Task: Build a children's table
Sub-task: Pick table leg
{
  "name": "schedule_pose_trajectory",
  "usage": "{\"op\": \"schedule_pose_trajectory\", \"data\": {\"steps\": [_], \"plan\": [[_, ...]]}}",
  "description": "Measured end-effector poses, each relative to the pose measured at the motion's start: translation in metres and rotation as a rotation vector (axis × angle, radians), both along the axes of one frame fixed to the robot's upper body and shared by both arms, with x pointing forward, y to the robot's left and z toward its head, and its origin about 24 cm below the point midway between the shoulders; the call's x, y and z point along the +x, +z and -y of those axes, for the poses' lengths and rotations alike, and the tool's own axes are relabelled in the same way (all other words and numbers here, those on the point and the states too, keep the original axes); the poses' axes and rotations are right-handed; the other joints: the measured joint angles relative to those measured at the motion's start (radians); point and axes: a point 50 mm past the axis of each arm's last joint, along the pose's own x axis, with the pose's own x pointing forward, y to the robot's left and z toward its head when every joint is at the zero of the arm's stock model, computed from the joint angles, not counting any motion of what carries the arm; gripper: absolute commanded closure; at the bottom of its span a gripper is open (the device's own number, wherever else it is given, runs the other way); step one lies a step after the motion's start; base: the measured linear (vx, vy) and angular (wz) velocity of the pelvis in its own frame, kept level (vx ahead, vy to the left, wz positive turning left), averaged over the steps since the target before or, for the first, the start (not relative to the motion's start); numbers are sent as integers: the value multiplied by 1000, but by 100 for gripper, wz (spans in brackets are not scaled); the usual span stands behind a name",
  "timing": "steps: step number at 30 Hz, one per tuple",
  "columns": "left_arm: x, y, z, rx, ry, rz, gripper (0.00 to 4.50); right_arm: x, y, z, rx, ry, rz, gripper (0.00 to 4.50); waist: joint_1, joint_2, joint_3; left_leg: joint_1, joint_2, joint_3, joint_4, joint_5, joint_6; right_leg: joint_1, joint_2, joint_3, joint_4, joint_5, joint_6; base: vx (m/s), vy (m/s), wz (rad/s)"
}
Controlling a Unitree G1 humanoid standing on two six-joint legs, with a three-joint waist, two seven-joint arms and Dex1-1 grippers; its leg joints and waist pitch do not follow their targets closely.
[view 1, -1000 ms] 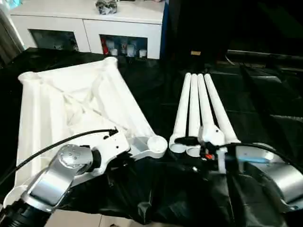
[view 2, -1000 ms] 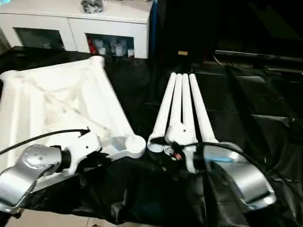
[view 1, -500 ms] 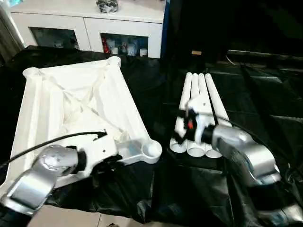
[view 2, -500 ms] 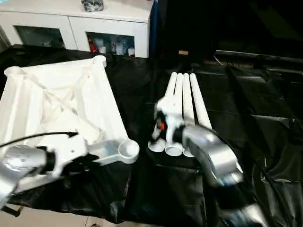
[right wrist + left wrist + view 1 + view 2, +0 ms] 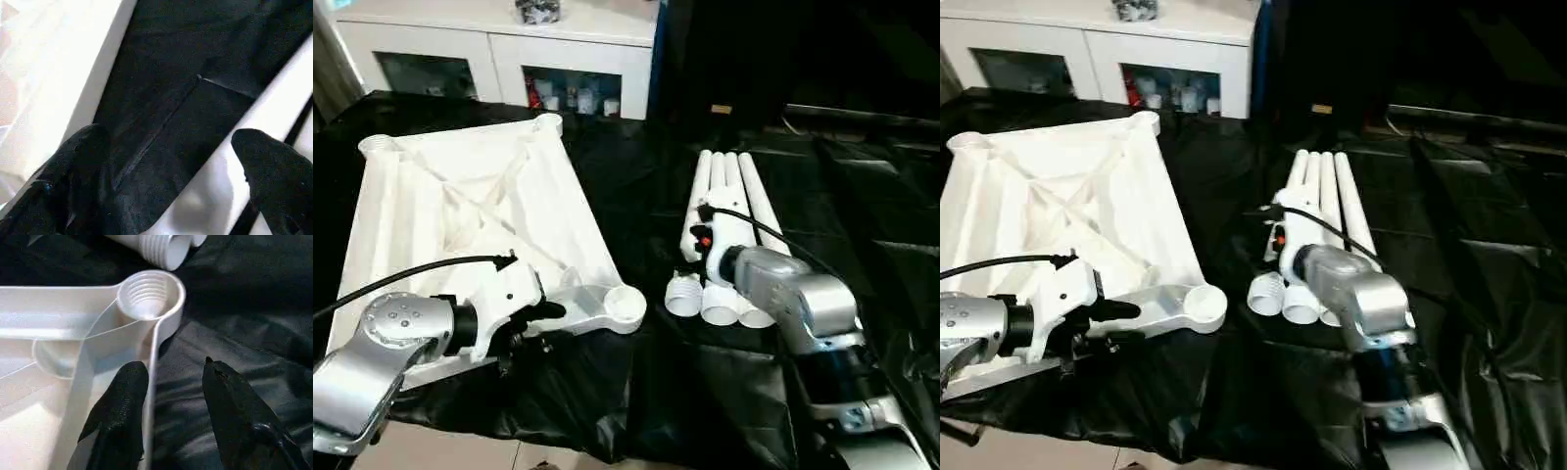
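Head camera, left to right. The white table top (image 5: 470, 211) lies underside up on the left half of the black-draped surface (image 5: 636, 186), ribs showing, long axis running roughly from 6 to 12 o'clock. Round corner sockets at the far corners and one near corner socket (image 5: 625, 305) at the top's 5 o'clock end.

Left arm: silver forearm enters from 7 o'clock and lies low over the near edge of the table top, wrist pointing toward 3 o'clock. Left hand (image 5: 168, 382) sits just short of the near corner socket. In the left wrist view its two black fingers (image 5: 124, 401) stand apart and straddle the top's thin edge wall, one finger over the ribbed underside, the other over the black cover. Hand is moderately wide, gripping nothing; threads are visible inside the socket.

Centre-right: four white legs (image 5: 729, 220) lie side by side, touching, pointing toward 12 o'clock, wide ends toward the robot. The leftmost leg's threaded end (image 5: 684, 293) lies nearest the corner socket, apart from it.

Right arm: forearm rises from 5 o'clock, wrist bent over the near part of the legs. Right hand (image 5: 171, 161) is spread wide, empty; in the right wrist view one fingertip (image 5: 264, 152) sits over a white leg, the other over the black cover.

White cabinet (image 5: 509, 49) at 11 o'clock behind the surface.
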Motion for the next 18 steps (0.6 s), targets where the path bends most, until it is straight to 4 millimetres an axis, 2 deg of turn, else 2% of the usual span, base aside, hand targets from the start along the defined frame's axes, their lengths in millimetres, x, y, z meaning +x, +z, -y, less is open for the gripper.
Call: {"op": "schedule_pose_trajectory", "data": {"steps": [5,12,13,16,18], "plan": [[-1,0,1,-7,0,-19,177,6,-10,-1,-29,-60,-54,0,0,-1,0,-1,0,0,0,1,-1,0,0,0,0,0,0,0,0,0],[-3,1,2,-2,-1,-22,145,15,-12,-6,-34,-105,-76,0,0,-3,0,-1,0,0,-2,3,-5,-1,0,0,0,0,0,0,0,0],[-3,2,2,-3,-4,-20,123,16,-13,-7,-35,-110,-78,0,0,-3,0,-1,0,0,-2,3,-5,-1,0,0,0,0,0,0,0,0],[-3,2,2,-1,0,-21,116,19,-13,-7,-53,-119,-85,0,0,-4,-1,0,0,0,-2,4,-6,-1,0,0,0,0,0,0,0,0],[-3,1,1,0,4,-24,89,21,-13,-7,-68,-126,-91,0,0,-6,-1,0,0,0,-2,4,-8,-1,0,0,0,0,0,0,0,0]]}}
